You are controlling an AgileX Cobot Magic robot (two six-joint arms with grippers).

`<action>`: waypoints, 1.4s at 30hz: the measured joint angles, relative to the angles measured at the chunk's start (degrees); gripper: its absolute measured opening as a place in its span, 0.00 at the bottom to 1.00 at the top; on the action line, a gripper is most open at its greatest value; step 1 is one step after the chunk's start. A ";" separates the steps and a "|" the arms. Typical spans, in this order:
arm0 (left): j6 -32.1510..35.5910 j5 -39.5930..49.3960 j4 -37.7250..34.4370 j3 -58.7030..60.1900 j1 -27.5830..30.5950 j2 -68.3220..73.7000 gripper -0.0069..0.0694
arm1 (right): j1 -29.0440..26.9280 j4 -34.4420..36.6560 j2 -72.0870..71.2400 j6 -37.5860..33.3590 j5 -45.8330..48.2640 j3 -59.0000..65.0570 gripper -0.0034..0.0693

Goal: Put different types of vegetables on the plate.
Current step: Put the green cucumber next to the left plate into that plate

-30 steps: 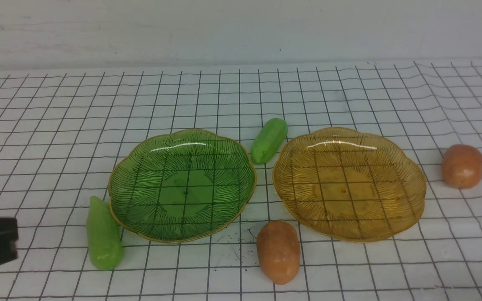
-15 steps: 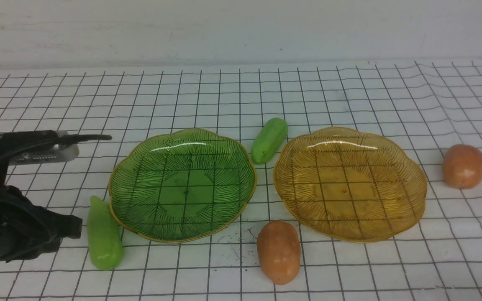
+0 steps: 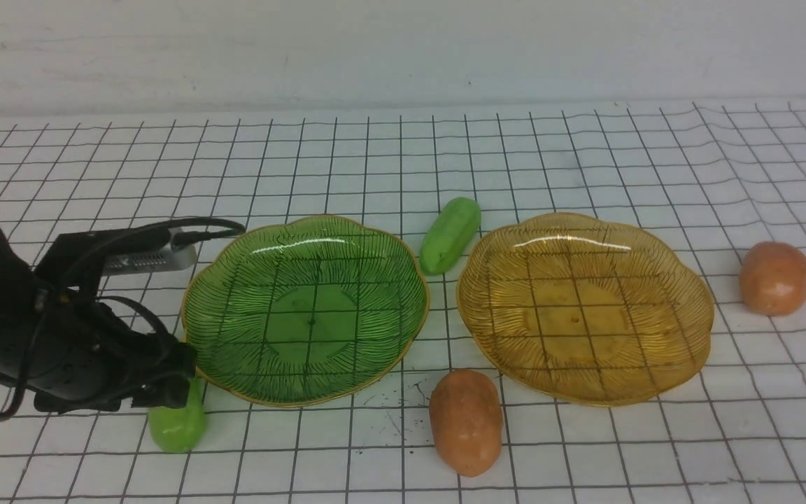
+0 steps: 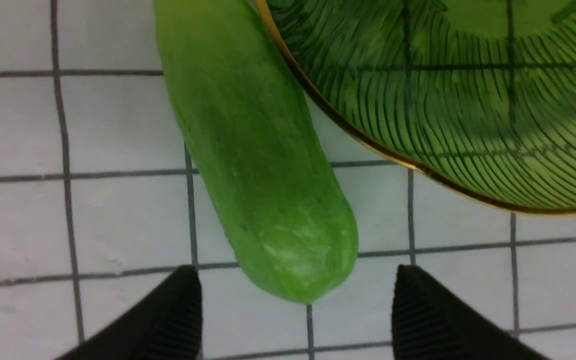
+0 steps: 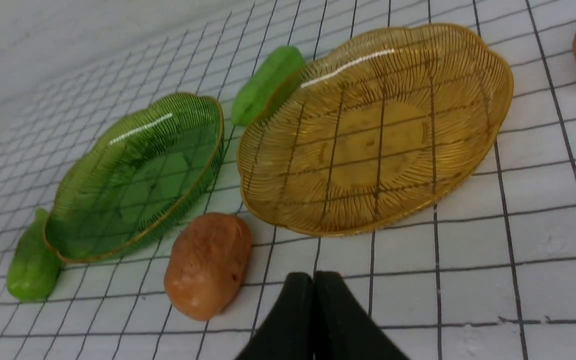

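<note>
Your left arm (image 3: 39, 329) is reaching low over the bench (image 3: 585, 154) | left pincer (image 4: 296, 274) is gaping wide astride the near cucumber (image 4: 253, 165) tip, beside the green plate (image 4: 468, 125) | right pincer (image 5: 314, 280) is sitting pinched together

On my feeds I count | cucumbers 2: far cucumber (image 3: 450, 235), near cucumber (image 3: 178, 428) | potatoes 2: near potato (image 3: 466, 422), right potato (image 3: 774, 278) | glass plates 2: green plate (image 3: 305, 315), amber plate (image 3: 585, 308) | pincers 2: left pincer (image 4: 295, 300), right pincer (image 5: 313, 300) | vegetables 4 total
</note>
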 joint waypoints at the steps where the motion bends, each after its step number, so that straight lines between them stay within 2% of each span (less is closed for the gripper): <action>1: 0.26 -0.70 -0.02 0.00 0.00 0.88 0.80 | 0.00 0.37 0.40 -0.25 0.24 -0.05 0.03; 5: 0.81 -2.91 -0.06 -0.04 0.00 4.61 0.88 | 0.00 1.11 0.84 -1.65 1.06 -0.07 0.03; 9: 1.60 -3.54 -0.13 -0.07 0.00 7.01 0.87 | 0.00 1.17 0.83 -2.22 1.12 -0.07 0.03; 16: 2.48 -5.35 -0.19 -0.07 0.00 10.22 0.79 | 0.00 1.17 0.83 -3.59 1.12 -0.07 0.03; 21: 2.30 -4.93 -0.19 -0.12 0.00 10.61 0.66 | 0.00 1.17 0.83 -3.57 1.12 -0.07 0.03; 23: 0.65 -3.06 1.14 -0.14 0.00 10.34 0.63 | 0.00 1.17 0.83 -3.57 1.12 -0.07 0.03; 28: -10.25 4.32 10.99 -1.40 0.00 5.87 0.63 | 0.00 1.17 0.83 -3.57 1.12 -0.07 0.03; 31: -11.96 7.13 13.15 -3.66 -0.06 2.76 0.63 | 0.00 1.46 0.83 -3.57 1.12 -0.07 0.03; 37: -4.77 7.68 12.33 -10.78 -4.46 -2.79 0.63 | 0.00 4.93 0.83 -3.57 1.07 -0.07 0.03; 39: -0.64 3.71 10.40 -12.70 -8.18 -2.86 0.63 | 0.00 6.47 1.40 -3.66 1.24 -0.41 0.03; 42: 0.40 0.06 9.79 -12.79 -10.87 -1.59 0.63 | 0.00 6.41 3.42 -4.25 3.09 -2.52 0.03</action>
